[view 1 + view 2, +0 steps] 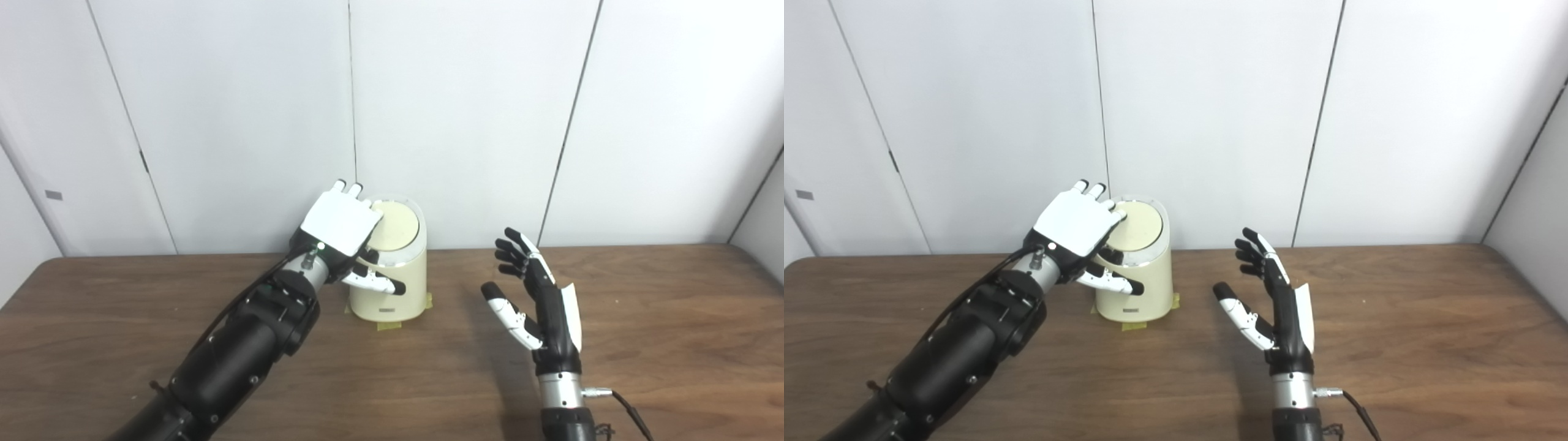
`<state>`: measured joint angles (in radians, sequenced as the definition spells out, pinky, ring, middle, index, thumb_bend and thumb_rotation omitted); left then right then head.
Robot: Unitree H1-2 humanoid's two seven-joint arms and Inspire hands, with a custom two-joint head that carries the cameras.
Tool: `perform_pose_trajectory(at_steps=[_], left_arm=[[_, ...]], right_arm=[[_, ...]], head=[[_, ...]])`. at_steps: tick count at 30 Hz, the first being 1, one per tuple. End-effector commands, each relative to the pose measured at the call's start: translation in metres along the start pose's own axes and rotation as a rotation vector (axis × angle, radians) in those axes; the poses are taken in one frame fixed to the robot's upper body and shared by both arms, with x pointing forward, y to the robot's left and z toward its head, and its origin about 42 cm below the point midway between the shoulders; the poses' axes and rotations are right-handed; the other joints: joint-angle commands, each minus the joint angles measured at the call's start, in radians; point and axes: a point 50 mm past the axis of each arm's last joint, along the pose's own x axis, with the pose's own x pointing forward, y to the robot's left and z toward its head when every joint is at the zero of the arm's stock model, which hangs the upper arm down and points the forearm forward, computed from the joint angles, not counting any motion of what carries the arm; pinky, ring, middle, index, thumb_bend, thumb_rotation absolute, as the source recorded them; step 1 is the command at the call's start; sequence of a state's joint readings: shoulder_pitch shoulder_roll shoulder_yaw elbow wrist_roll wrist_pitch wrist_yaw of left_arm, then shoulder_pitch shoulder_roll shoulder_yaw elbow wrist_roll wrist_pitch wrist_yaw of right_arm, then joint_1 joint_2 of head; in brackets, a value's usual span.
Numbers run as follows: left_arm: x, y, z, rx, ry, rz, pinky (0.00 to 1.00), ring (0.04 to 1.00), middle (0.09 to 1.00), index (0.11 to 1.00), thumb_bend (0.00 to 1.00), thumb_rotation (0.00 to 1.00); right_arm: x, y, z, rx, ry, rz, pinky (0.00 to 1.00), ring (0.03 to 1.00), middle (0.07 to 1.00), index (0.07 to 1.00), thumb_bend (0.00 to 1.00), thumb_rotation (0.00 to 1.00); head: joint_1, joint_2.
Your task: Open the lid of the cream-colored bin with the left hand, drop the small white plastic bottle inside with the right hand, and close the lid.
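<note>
- Cream bin (392,288) stood at the back of the wooden desk (643,343), near the wall, its base fixed with bits of yellow tape (388,326).
- Its round lid (398,228) lay flat and shut, tilted a little toward the camera.
- Left hand (340,228) rested over the lid's left edge, fingers spread flat and gripping nothing, thumb down against the bin's front wall.
- Right hand (534,300) hovered above the desk to the right of the bin, well apart from it, palm turned inward, fingers apart and empty.
- No white bottle showed anywhere in either view, so I could not tell where it was; it may already have been inside the bin.
- Judging by this, the step in hand was working the lid with the left hand.
- To do it well, the fingers should press or hook at the rim rather than push sideways, since only tape held the bin.
- Keeping the thumb braced on the wall would steady the bin against tipping.
- Right hand was best kept clear of the lid's swing.
</note>
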<state>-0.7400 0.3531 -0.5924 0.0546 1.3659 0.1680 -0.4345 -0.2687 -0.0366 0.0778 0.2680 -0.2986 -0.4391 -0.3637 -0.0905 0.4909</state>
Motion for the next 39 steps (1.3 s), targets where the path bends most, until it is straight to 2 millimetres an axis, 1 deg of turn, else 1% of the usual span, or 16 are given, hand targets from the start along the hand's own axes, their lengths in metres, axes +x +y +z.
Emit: perform_pose_trajectory(at_steps=[1, 6, 13, 20, 23, 33, 39], left_arm=[[0.001, 0.005, -0.001, 0.023, -0.01, -0.001, 1.0, 1.0, 0.914, 0.884, 0.86, 1.0], [-0.002, 0.0, 0.002, 0.032, -0.022, -0.011, 1.0, 1.0, 0.91, 0.88, 0.87, 1.0], [-0.008, -0.005, 0.008, 0.064, -0.052, -0.031, 1.0, 1.0, 0.912, 0.883, 0.87, 1.0], [-0.015, -0.008, 0.013, 0.09, -0.081, -0.008, 1.0, 1.0, 0.908, 0.868, 0.88, 1.0], [-0.017, -0.009, 0.015, 0.087, -0.087, 0.002, 1.0, 1.0, 0.904, 0.861, 0.89, 1.0], [-0.017, -0.012, 0.018, 0.085, -0.097, -0.019, 1.0, 1.0, 0.908, 0.853, 0.87, 1.0], [-0.017, -0.024, 0.018, 0.099, -0.103, -0.058, 1.0, 1.0, 0.891, 0.856, 0.85, 1.0]], right_arm=[[-0.026, 0.01, -0.013, 0.018, 0.06, 0.017, 0.72, 0.777, 0.801, 0.849, 0.48, 0.65], [-0.026, 0.011, -0.013, 0.033, 0.066, 0.014, 0.71, 0.772, 0.802, 0.848, 0.51, 0.64], [-0.026, 0.012, -0.013, 0.029, 0.067, 0.018, 0.72, 0.778, 0.805, 0.848, 0.53, 0.66], [-0.025, 0.013, -0.013, 0.036, 0.067, 0.017, 0.71, 0.778, 0.809, 0.851, 0.54, 0.66], [-0.025, 0.013, -0.012, 0.029, 0.065, 0.015, 0.71, 0.774, 0.805, 0.849, 0.53, 0.65], [-0.025, 0.014, -0.012, 0.043, 0.067, 0.009, 0.71, 0.776, 0.807, 0.848, 0.56, 0.66], [-0.026, 0.014, -0.01, 0.044, 0.065, -0.003, 0.71, 0.769, 0.803, 0.844, 0.55, 0.65]], head=[[-0.001, 0.001], [-0.002, 0.001], [-0.002, 0.003], [-0.003, 0.005], [-0.002, 0.004], [-0.006, 0.005], [-0.011, 0.012]])
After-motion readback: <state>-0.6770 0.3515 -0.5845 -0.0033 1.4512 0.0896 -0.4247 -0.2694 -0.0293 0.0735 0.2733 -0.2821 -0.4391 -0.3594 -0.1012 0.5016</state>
